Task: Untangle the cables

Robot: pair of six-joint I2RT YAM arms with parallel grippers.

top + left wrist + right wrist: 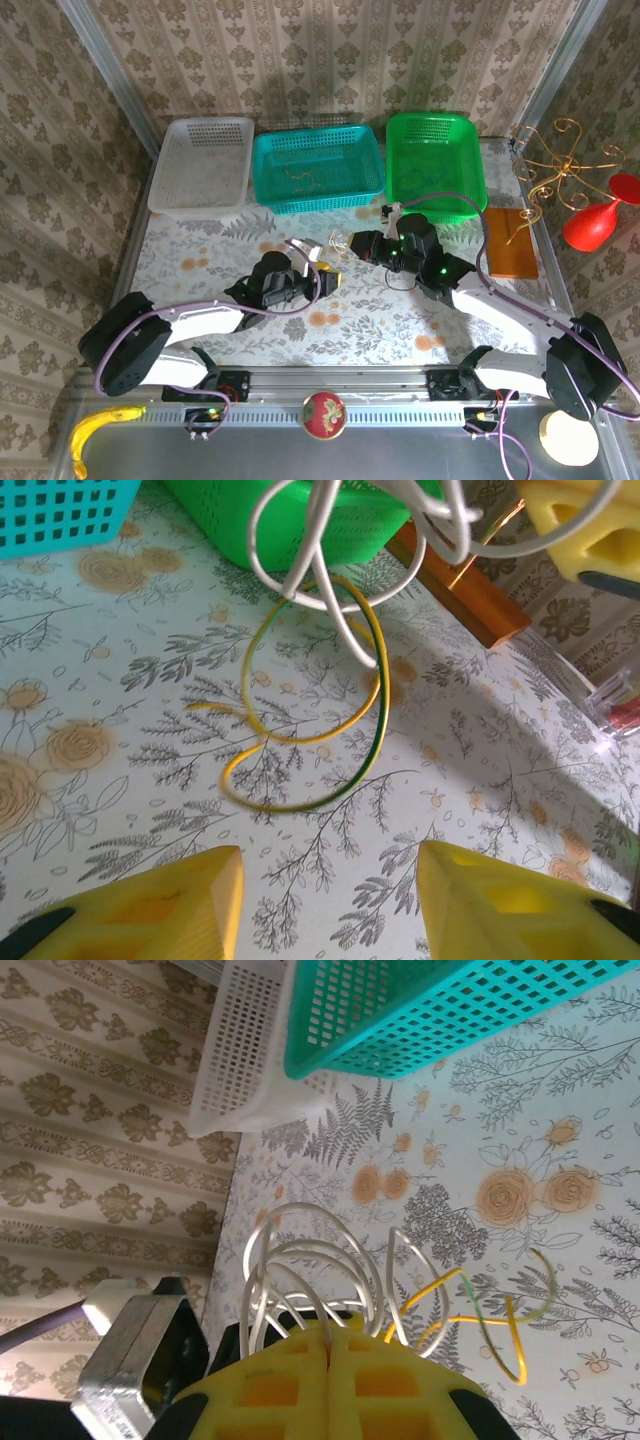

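My right gripper point(330, 1340) is pressed together on the white loops of the cables point(320, 1260) and holds the clump just in front of the teal basket point(440, 1010). A yellow-green strand point(383, 685) hangs loose under it. The cords look light, thin and floppy, so I would pinch this strand low, away from the knot. My left gripper point(330, 910) is spread wide, low, pointing toward the strand; the right wrist is rolled sideways.

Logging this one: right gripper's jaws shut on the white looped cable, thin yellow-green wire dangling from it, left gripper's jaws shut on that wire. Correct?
The left gripper has open jaws, gripping nothing; the left wrist view shows it. The rest holds: right gripper shut on the white looped cable, thin yellow-green wire dangling from it.
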